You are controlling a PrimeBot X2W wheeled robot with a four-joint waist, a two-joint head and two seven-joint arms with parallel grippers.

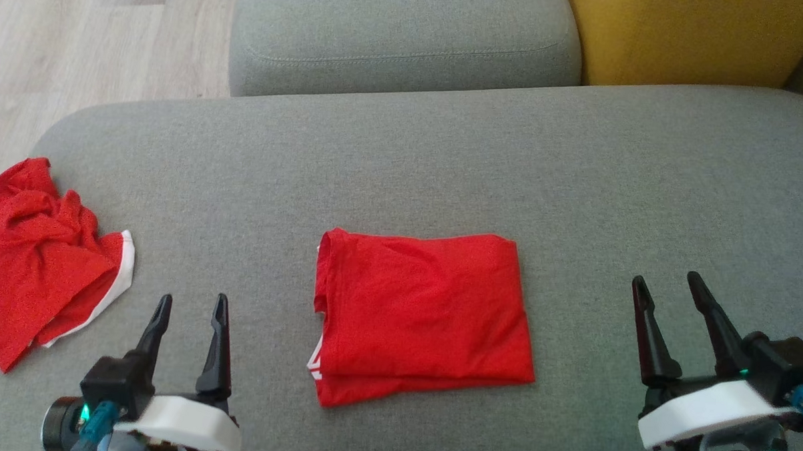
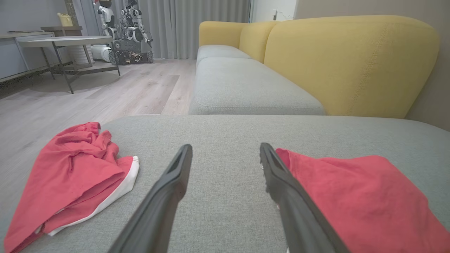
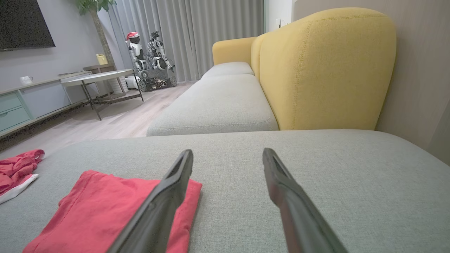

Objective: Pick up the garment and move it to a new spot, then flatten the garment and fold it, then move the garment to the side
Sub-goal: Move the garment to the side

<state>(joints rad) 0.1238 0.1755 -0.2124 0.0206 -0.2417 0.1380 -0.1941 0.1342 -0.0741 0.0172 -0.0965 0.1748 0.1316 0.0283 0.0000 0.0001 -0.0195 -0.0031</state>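
Grey sofa cushion (image 1: 404, 159), with the folded red garment (image 1: 422, 316) lying flat between your grippers, apart from both. Left gripper (image 1: 193, 300) and right gripper (image 1: 667, 280) stand spread and empty; a crumpled red garment (image 1: 39, 259) lies beyond the left one. To shift the fold aside, pinch its near corners through all layers and lift evenly, so it stays folded.

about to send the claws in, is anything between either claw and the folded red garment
Nothing visible. Only bare grey cushion separates the folded red garment from the open left claw and the open right claw. The crumpled red garment lies further left, out of either path.
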